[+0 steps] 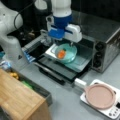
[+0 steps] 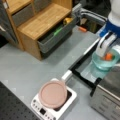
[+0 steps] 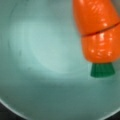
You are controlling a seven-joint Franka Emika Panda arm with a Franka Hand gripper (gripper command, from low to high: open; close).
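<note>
The claw [image 1: 65, 46] is being seen low over a teal bowl [image 1: 71, 53] in both front views, its white and blue body just above the bowl's rim; in the other angle the claw [image 2: 106, 53] is sitting at the bowl's [image 2: 101, 65] 12 o'clock edge. The claw is released.

A toy carrot [image 1: 61, 53] is being shown lying inside the bowl, toward the 9 o'clock side in a front view. In the wrist view the carrot [image 3: 97, 32] is being seen at 1 o'clock of the frame, orange body with a seam across it and a green stub at its lower end, resting on the bowl's inner surface [image 3: 45, 62]. The claw is not gripping the carrot.

The bowl is being carried on a tray [image 1: 81, 65] pulled out over the open door [image 1: 53, 71] of a toaster oven [image 1: 105, 42], which is standing on the grey bench [image 1: 62, 102].

At 5 o'clock of a front view, a pink pan [image 1: 100, 96] is being held on a white hot plate [image 1: 112, 112], well apart from the bowl. A wooden cabinet [image 2: 37, 22] with an open grey drawer [image 2: 53, 40] is being seen at 11 o'clock in a front view, yellow and green items inside the drawer.
</note>
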